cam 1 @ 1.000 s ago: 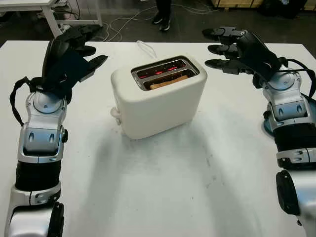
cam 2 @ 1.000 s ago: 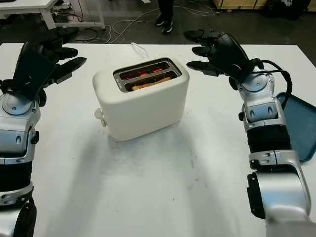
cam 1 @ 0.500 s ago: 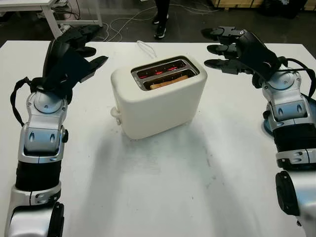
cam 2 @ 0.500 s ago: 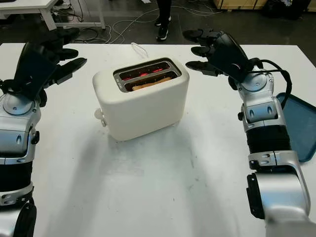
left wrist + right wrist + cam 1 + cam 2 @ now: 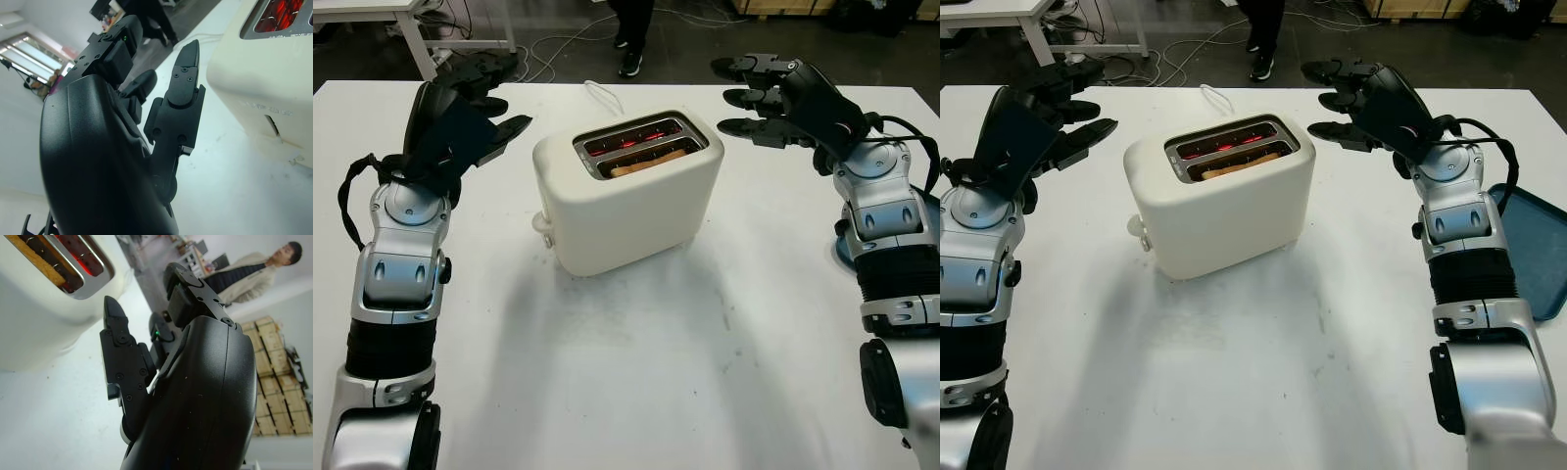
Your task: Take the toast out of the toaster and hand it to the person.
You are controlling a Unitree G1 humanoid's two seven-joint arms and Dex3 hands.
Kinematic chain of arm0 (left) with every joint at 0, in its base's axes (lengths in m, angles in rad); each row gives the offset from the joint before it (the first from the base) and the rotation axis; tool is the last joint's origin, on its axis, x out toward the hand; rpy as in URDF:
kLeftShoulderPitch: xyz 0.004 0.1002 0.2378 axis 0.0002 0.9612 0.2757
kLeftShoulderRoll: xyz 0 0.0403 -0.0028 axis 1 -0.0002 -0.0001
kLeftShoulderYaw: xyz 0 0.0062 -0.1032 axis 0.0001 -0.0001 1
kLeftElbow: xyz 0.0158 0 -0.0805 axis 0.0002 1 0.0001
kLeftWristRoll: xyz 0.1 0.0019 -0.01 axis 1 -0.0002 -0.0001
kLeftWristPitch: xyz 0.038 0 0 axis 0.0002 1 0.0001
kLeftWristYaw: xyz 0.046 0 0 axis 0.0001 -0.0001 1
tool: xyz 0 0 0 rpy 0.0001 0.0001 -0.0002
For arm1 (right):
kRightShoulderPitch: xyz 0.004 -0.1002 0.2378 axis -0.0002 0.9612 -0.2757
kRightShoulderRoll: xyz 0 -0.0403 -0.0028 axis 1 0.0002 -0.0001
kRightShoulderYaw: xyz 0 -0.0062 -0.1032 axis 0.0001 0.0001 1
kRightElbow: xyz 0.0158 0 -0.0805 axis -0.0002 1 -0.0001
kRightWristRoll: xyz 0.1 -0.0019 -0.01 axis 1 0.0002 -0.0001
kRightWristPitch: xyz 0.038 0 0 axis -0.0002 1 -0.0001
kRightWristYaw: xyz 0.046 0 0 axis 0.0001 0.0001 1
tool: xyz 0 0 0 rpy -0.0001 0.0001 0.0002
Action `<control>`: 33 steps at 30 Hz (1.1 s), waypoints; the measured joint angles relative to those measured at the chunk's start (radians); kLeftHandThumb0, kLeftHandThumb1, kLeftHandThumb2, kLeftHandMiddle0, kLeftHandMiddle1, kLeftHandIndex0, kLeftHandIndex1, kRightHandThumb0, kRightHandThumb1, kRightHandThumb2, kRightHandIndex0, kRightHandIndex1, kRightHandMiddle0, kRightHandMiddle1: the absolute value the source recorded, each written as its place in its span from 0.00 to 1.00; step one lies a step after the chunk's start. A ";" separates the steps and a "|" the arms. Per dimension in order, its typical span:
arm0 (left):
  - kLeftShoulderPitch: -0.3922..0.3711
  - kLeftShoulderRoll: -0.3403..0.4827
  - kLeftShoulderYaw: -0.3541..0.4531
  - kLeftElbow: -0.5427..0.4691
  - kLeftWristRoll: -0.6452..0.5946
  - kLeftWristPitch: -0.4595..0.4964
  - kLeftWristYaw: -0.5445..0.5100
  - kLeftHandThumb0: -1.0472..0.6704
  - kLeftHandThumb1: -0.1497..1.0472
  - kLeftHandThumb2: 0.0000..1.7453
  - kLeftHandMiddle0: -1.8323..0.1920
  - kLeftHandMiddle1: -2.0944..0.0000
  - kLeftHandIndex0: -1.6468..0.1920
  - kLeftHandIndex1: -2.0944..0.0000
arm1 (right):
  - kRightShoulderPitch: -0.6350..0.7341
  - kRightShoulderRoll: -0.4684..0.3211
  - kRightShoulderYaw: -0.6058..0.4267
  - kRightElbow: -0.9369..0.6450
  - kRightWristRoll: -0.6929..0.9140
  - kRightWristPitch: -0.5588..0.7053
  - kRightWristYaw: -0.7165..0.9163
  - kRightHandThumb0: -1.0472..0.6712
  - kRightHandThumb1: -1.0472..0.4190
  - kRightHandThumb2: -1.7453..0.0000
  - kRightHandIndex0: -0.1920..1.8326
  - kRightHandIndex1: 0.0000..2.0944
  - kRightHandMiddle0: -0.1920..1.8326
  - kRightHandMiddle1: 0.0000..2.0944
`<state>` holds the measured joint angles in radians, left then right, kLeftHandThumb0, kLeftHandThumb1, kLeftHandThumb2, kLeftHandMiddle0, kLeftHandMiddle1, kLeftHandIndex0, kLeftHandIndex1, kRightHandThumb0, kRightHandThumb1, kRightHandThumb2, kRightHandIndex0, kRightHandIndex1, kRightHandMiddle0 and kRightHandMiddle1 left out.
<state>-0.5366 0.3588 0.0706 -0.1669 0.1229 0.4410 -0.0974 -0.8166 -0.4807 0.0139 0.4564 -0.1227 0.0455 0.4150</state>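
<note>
— Where's the toast [image 5: 648, 163]?
— Down in the near slot of the toaster [image 5: 628, 190], mid-tabletop [image 5: 636, 372].
— And your hands?
— My left hand [image 5: 460, 117] and right hand [image 5: 781, 98] flank it, open, holding nothing.

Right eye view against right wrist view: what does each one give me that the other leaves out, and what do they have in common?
The right eye view adds the open left hand raised left of the toaster, the blue tray at the table's right edge, and a person's shoes beyond the table. The right wrist view adds the person's jacketed upper body and stacked cardboard boxes. Shared: the toaster, the toast in its nearer slot, the red-glowing farther slot, and the open right hand right of the toaster.
</note>
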 measured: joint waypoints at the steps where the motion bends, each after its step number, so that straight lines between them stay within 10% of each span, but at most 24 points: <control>1: 0.000 0.000 0.000 -0.001 0.000 0.000 0.000 0.45 0.89 0.10 0.78 0.61 0.59 0.97 | 0.000 0.000 0.000 0.000 0.000 0.000 0.000 0.52 0.09 0.95 0.32 0.00 0.32 0.00; 33: 0.000 0.003 0.006 -0.016 0.002 0.010 0.001 0.45 0.89 0.09 0.76 0.63 0.59 0.97 | 0.000 0.000 0.001 0.000 -0.001 0.017 0.000 0.52 0.09 0.94 0.31 0.00 0.32 0.00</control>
<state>-0.5365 0.3622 0.0764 -0.1833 0.1251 0.4513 -0.0967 -0.8167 -0.4803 0.0152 0.4562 -0.1236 0.0627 0.4149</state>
